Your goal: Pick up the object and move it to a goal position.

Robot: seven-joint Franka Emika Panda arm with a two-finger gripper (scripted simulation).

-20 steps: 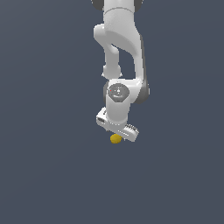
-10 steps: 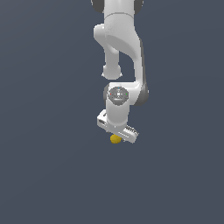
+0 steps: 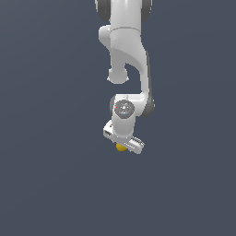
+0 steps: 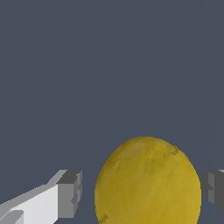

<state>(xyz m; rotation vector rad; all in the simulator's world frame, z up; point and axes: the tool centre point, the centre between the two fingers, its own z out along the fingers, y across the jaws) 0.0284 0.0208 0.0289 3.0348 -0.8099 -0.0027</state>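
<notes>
Hand (image 3: 123, 144) hangs low at the end of the white Panda arm (image 3: 126, 60), pointing down at the plain dark bench (image 3: 50, 184), whose edges and corners lie outside both views, so no place on it can be named. Compared with a second ago and half a second ago, the hand has sunk a little lower in the exterior view, and its finger bar still sits tilted, lower on the right side. The lemon (image 3: 121, 147) shows less than before: only a small yellow crescent peeks out beneath the hand, which suggests the hand has settled further over it.

In the wrist view the lemon (image 4: 148, 181) fills the space between the two fingers. One finger pad (image 4: 70, 194) stands apart from the fruit with a clear strip of bench between them; the other pad (image 4: 214, 191) sits just beside the lemon's far flank, and contact there cannot be made out. The hand therefore reads as open and straddling the fruit, not yet clamped.

By this reading, the approach is nearly done and the closing squeeze is the step now due; the lift and the carry to the goal remain. No goal marker is visible in either view.
</notes>
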